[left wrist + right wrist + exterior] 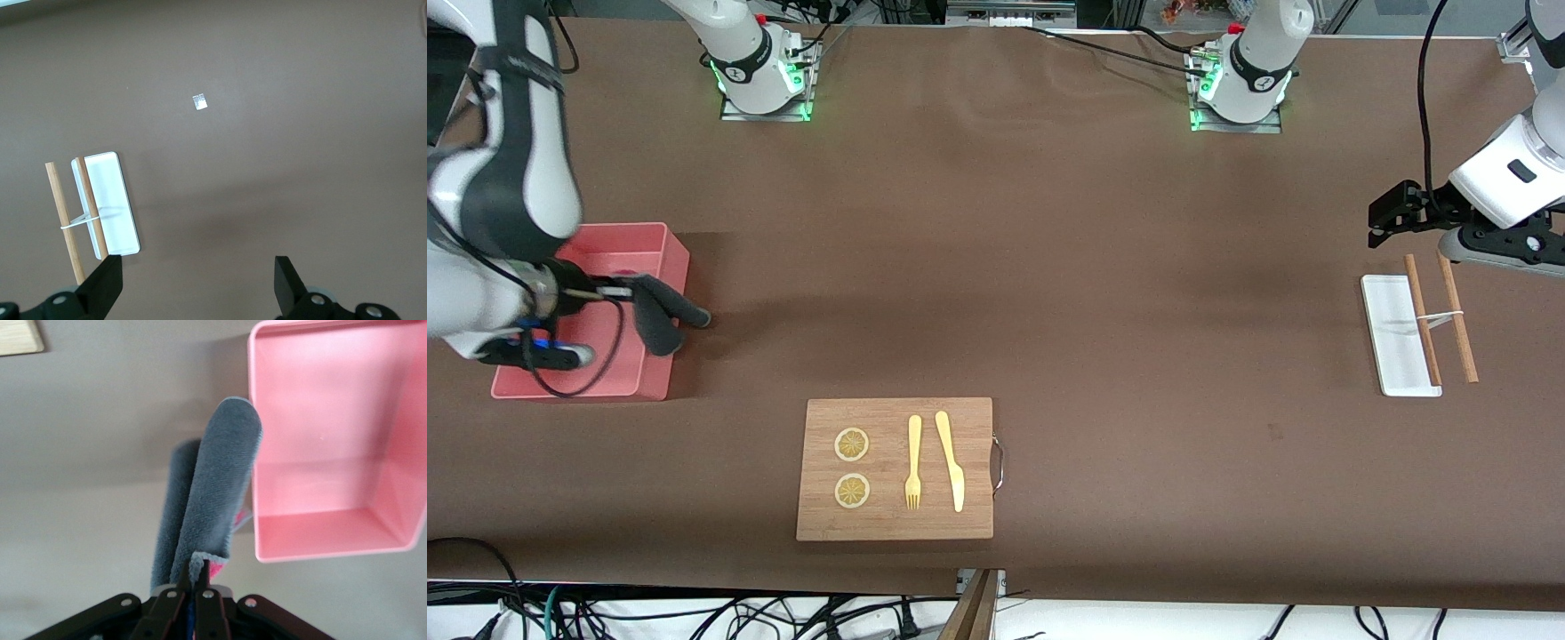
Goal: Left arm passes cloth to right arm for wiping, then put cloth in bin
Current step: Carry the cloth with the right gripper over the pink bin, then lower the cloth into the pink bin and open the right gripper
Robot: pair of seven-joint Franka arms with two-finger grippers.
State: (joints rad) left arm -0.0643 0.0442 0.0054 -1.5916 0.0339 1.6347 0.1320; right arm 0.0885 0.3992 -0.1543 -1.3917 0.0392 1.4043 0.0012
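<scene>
2 grippers: both up
Right gripper (pixel 618 291): clamped on cloth (pixel 660 316) over bin (pixel 660 244) edge
Left gripper (pixel 1380 220): fingers apart, waiting above white tray (pixel 1392 342)

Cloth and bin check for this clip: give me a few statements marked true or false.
1. The right gripper is shut on the cloth. True.
2. The cloth already lies inside the bin. False: it hangs from the gripper at the bin's rim.
3. The left gripper is open and empty. True.
4. The left gripper is over the cutting board. False: it is beside the white tray.
</scene>
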